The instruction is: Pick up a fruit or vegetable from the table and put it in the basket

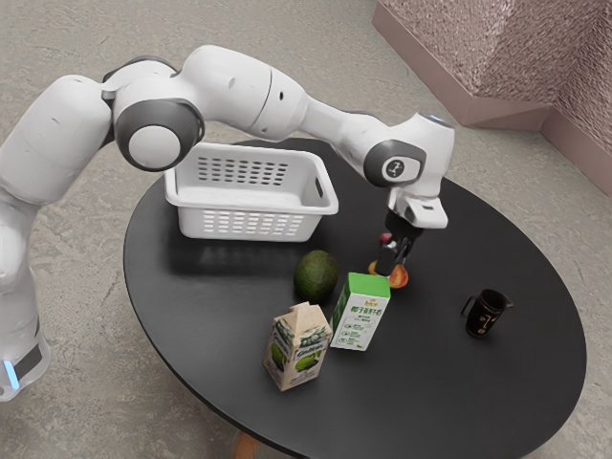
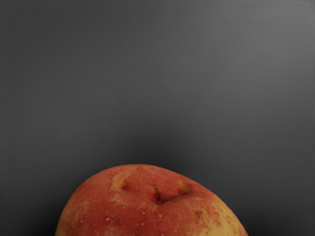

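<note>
Just below the robot's black jaws (image 1: 392, 265), a red-and-yellow fruit (image 1: 399, 278) sits low over a round black counter (image 1: 459, 392), outside the basket. Whether the jaws are open or closed on it cannot be told from these pictures. The white arm (image 1: 234, 91) arches over from the exterior view's left, its hand (image 1: 418, 177) directly above the jaws, which point down toward the counter. The wrist view shows the fruit's rounded, speckled skin, dimpled near the top, against the dark surface.

Well apart from the jaws, toward the exterior view's left, stands a white plastic basket (image 1: 253, 198), upright, its walls pierced with rows of slots. A dark green avocado (image 1: 316, 277) rests between the jaws and the near edge of the counter, also to the exterior view's left. Nearer the camera than the jaws is an upright green-and-white carton (image 1: 360, 320); farther from them stands a beige carton (image 1: 297, 349) with green pictures. Toward the exterior view's right of the jaws is a black mug (image 1: 485, 314) with gold-colored markings.
</note>
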